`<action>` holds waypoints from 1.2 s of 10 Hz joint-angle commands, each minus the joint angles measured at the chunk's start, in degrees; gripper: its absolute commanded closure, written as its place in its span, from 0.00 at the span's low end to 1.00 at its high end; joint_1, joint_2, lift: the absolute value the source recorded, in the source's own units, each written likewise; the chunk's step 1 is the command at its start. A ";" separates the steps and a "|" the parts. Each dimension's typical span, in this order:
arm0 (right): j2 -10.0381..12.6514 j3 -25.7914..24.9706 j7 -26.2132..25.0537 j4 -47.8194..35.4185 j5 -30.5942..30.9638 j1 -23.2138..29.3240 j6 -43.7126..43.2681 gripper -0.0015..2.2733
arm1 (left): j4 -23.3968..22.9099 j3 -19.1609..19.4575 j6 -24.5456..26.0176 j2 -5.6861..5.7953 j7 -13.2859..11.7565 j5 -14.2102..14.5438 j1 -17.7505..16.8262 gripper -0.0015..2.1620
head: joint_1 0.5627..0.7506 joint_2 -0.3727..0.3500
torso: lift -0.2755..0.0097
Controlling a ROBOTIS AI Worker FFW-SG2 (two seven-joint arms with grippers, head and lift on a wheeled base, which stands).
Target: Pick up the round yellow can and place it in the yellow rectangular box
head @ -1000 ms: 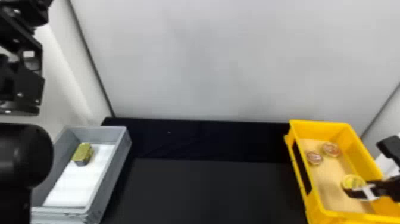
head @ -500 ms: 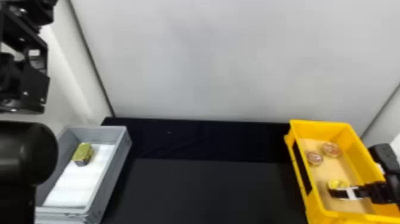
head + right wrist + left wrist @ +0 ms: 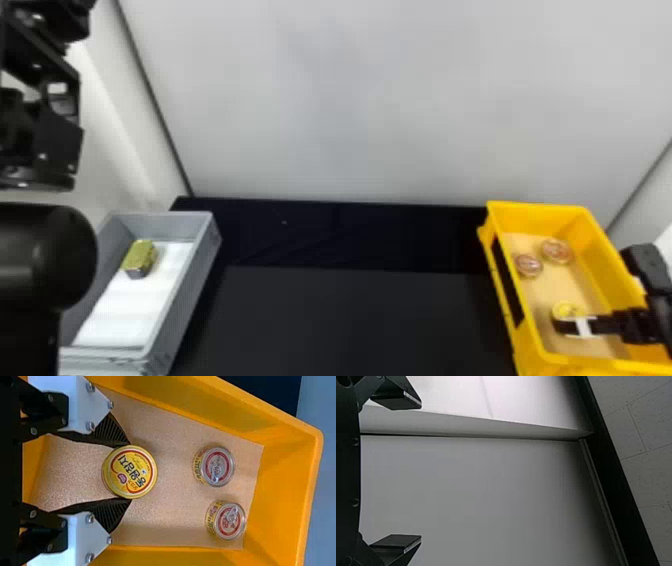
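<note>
Right gripper (image 3: 129,471), right wrist view: opening around the round yellow can (image 3: 132,469), its two ribbed fingers meeting the rim from opposite sides.
How the can handles: stiff metal, I'd judge, fairly weighty if full, hardly fragile — though its smooth curved wall could roll or slip.
Where to hold it: across the full width, with the flat lid left free.
Small cans (image 3: 217,467): two, just ahead of the right gripper's tips, apart from the yellow one.
Yellow box (image 3: 515,300), head view: one, its walls around the right gripper's fingers; the yellow can is inside its walls — whether it bears on the floor, I can't tell.
Grey box (image 3: 192,285), head view: one, well apart from the right gripper, over to the robot's left.
Gold tin (image 3: 140,256), head view: one, in the grey box, also far to that gripper's left.
Left gripper (image 3: 420,471), left wrist view: parked up by the wall, fingers wide apart, nothing between them.
</note>
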 commanded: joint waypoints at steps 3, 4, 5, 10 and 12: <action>-0.07 -0.14 -0.39 -4.46 -0.98 1.62 1.39 0.03 | -0.07 0.31 0.00 -0.09 0.00 0.00 0.22 0.05 | 0.53 0.59 | 0.96; -0.07 -0.05 -0.39 -8.85 -0.98 2.76 1.92 0.03 | -0.16 0.49 0.00 -0.09 0.00 0.00 0.31 0.05 | 0.53 0.59 | 0.96; 0.10 0.66 -1.45 -17.56 -0.89 3.73 3.67 0.03 | -0.16 0.58 0.09 -0.09 0.00 0.00 0.31 0.05 | 0.53 0.59 | 0.96; 2.74 9.62 -18.51 -58.43 -1.86 -0.58 14.40 0.04 | -0.25 0.75 0.26 -0.79 0.00 -0.09 0.57 0.05 | 0.53 0.59 | 0.96; 5.99 13.58 -32.75 -67.74 -2.12 -1.63 6.22 0.04 | -0.25 0.93 0.26 -0.79 0.00 -0.09 0.66 0.05 | 0.53 0.59 | 0.96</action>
